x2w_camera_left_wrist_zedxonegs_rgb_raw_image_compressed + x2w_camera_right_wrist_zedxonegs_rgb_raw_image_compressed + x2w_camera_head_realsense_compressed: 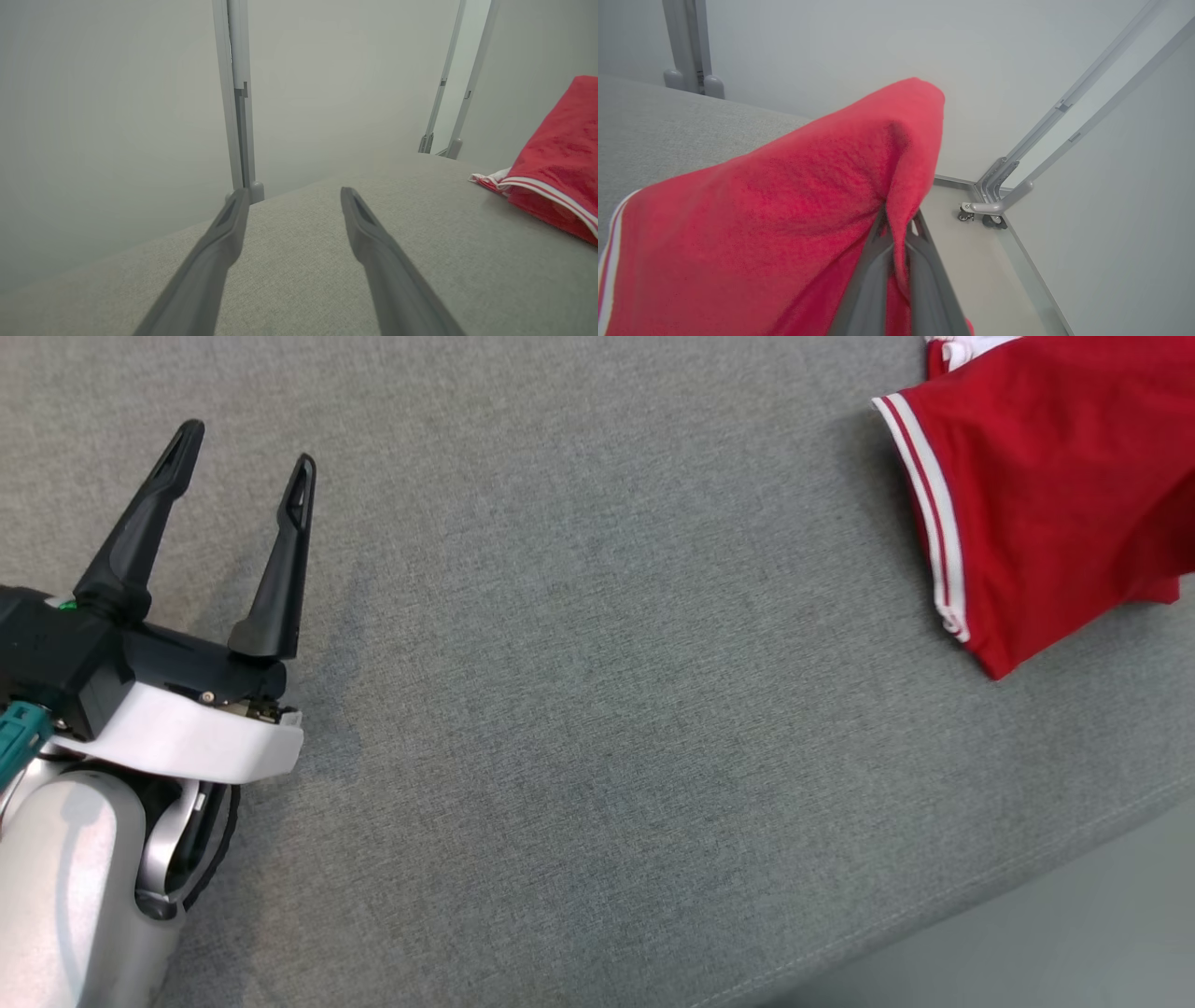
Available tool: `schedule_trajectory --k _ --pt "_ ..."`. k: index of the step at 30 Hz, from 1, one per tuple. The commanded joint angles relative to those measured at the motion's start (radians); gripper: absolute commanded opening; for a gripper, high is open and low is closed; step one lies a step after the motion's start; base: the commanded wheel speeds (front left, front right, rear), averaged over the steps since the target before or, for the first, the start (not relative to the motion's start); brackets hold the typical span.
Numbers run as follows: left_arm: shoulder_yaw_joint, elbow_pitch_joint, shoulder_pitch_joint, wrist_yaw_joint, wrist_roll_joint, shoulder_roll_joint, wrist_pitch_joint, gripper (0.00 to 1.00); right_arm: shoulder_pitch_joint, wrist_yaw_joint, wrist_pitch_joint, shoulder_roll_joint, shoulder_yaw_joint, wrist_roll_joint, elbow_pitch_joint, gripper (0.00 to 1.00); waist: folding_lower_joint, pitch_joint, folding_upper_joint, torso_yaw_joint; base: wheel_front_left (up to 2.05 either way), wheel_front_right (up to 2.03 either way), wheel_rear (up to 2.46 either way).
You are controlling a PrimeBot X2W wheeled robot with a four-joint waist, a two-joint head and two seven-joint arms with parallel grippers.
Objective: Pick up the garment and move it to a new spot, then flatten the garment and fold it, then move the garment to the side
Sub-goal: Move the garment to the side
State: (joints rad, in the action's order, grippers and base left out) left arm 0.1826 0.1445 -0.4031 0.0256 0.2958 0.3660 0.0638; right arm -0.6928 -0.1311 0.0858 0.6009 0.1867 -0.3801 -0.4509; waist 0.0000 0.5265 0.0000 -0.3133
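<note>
Right wrist view: right gripper pinched on garment, tips buried in cloth.
Head view crops garment; left gripper spread, empty.

So the worktop is covered in grey woven fabric, with a stitched seam along its edge and pale floor past it. Behind it is a plain white wall, plus grey metal frame posts, one with a little caster.
</note>
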Motion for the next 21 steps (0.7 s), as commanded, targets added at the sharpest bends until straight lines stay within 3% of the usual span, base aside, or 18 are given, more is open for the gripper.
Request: schedule_trajectory --k 1,2,3,4,12,17,21 --pt "0.000 0.010 -0.026 0.004 -0.007 0.011 -0.009 1.00 -0.048 0.001 0.042 -0.015 -0.009 -0.002 -0.061 0.02 0.0000 0.033 0.0000 0.000 0.00 0.00 0.00" --pt "0.002 0.014 -0.029 0.005 -0.007 0.014 -0.012 1.00 -0.065 0.001 0.046 -0.021 -0.019 -0.002 -0.106 0.38 0.0000 0.041 0.0000 0.002 0.00 0.00 0.00" --pt "0.004 0.017 -0.035 0.006 -0.008 0.015 -0.017 1.00 -0.079 0.001 0.040 -0.031 -0.027 -0.001 -0.153 0.56 0.0000 0.049 0.0000 0.006 0.00 0.00 0.00" --pt "0.006 0.020 -0.041 0.007 -0.010 0.016 -0.017 1.00 -0.096 0.001 0.030 -0.041 -0.043 0.001 -0.203 1.00 0.0000 0.055 0.0000 0.010 0.00 0.00 0.00" --pt "0.003 -0.005 -0.027 -0.006 -0.001 0.013 0.001 1.00 -0.146 0.001 0.101 -0.091 -0.094 0.007 -0.400 1.00 0.0000 0.041 0.0000 0.027 0.00 0.00 0.00" --pt "-0.003 -0.032 0.004 -0.021 0.012 -0.001 0.027 1.00 -0.122 0.001 0.150 -0.111 -0.129 -0.005 -0.413 1.00 0.0000 -0.009 0.0000 0.038 0.00 0.00 0.00" --pt "-0.016 -0.064 0.056 -0.040 0.030 -0.018 0.055 1.00 -0.061 0.001 0.176 -0.134 -0.161 0.014 -0.350 1.00 0.0000 -0.078 0.0000 0.055 0.00 0.00 0.00"
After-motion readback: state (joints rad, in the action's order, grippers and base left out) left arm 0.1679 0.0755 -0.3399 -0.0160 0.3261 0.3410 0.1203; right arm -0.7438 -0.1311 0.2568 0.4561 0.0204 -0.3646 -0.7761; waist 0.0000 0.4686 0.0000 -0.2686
